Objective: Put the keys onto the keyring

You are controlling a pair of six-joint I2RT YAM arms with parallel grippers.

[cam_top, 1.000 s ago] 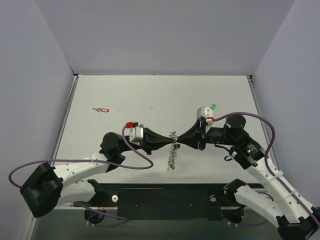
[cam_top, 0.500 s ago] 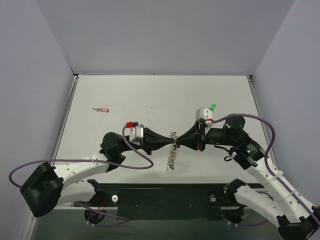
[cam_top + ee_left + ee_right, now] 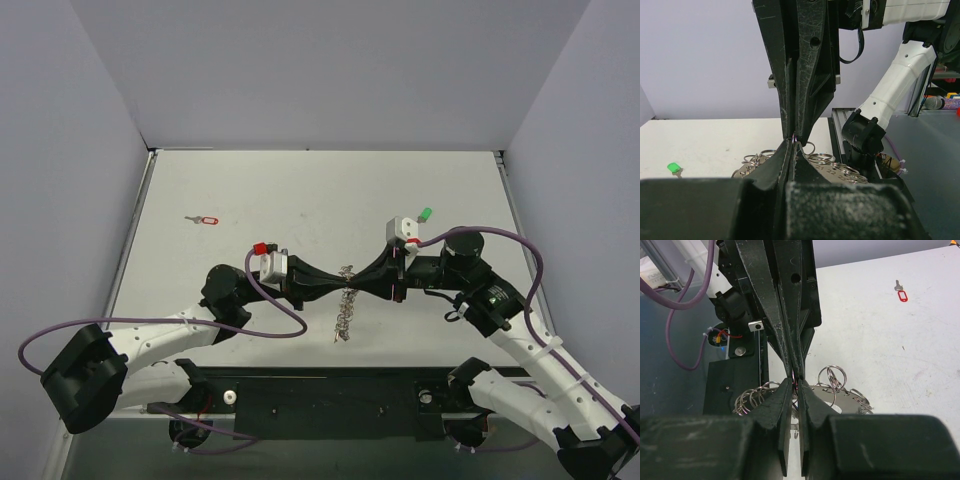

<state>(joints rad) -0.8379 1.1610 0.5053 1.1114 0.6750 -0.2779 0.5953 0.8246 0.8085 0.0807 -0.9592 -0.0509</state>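
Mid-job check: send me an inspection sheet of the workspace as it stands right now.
Surface: pale grey tabletop, no spills seen.
Job's things: silvery metal keyring bunch at the meeting fingertips; silver key with red head loose far left; green-headed key loose behind right wrist.
Clutter: nothing seen.
Grippers: left gripper shut, right gripper shut, tips meeting at the keyring; grip on it unclear.
Cables: purple cables loop beside both arms.
Surroundings: plain lilac walls on three sides.
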